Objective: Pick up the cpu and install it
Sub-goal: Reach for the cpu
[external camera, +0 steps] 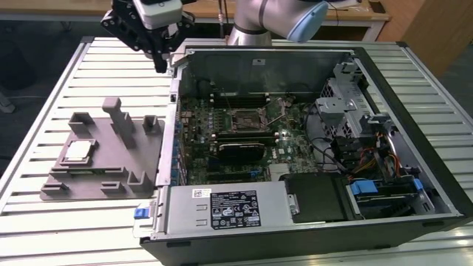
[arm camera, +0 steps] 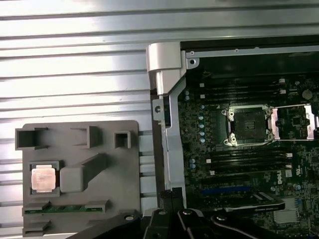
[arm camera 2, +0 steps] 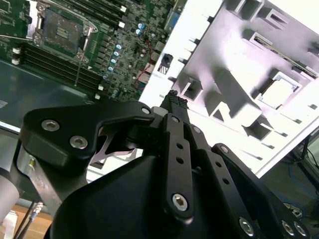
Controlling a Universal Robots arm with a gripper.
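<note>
The cpu (external camera: 77,151), a small silver square chip, lies flat in a recess of the grey plastic fixture (external camera: 96,178) on the slatted table, at the exterior view's left. It also shows in both wrist views, as the cpu (arm camera: 43,178) and the cpu (arm camera 2: 279,92). My gripper (external camera: 159,65) hangs high above the table beside the case's far corner, well behind the fixture and apart from the chip. Its black fingers (arm camera 2: 174,102) are shut together with nothing between them. On the motherboard, the CPU socket (external camera: 247,117) stands open and bare, with its metal frame (arm camera: 294,122) swung aside.
The open computer case (external camera: 443,183) lies on its side at the exterior view's right, its wall (external camera: 176,100) next to the fixture. Inside are a black heatsink block (external camera: 240,148), memory slots (external camera: 240,100), a power supply (external camera: 229,208) and drive cables (external camera: 362,160). Tall fixture posts (external camera: 118,119) rise near the chip.
</note>
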